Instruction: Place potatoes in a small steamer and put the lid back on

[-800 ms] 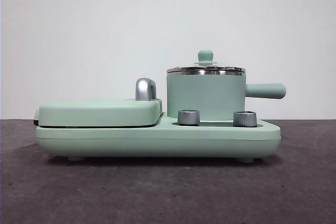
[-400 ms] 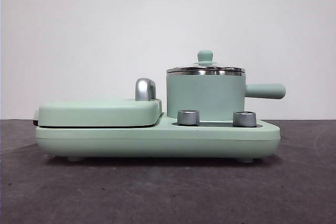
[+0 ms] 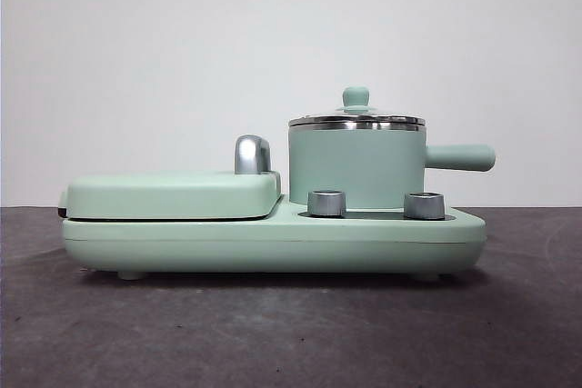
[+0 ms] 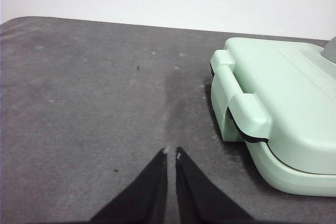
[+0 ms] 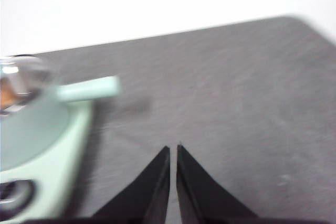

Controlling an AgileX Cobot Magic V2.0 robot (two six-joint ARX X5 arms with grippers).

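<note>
— Where are the arms?

— The left gripper [image 4: 171,153] hangs over bare table [image 4: 94,108], jaws pressed together, empty, the griddle cover [image 4: 283,103] off to one side.

— And the pot?

— The steamer [image 3: 356,165] stands upright on the green base [image 3: 273,243], lid [image 3: 356,119] on, handle [image 3: 459,157] pointing level to the right. The right gripper [image 5: 173,149], also closed and empty, sits beyond that handle's tip. An orange blur shows under the glass; I can't make it out.

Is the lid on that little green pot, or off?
On. In the front view the lid sits flat on the small steamer, steel rim on rim, knob upright.
</note>
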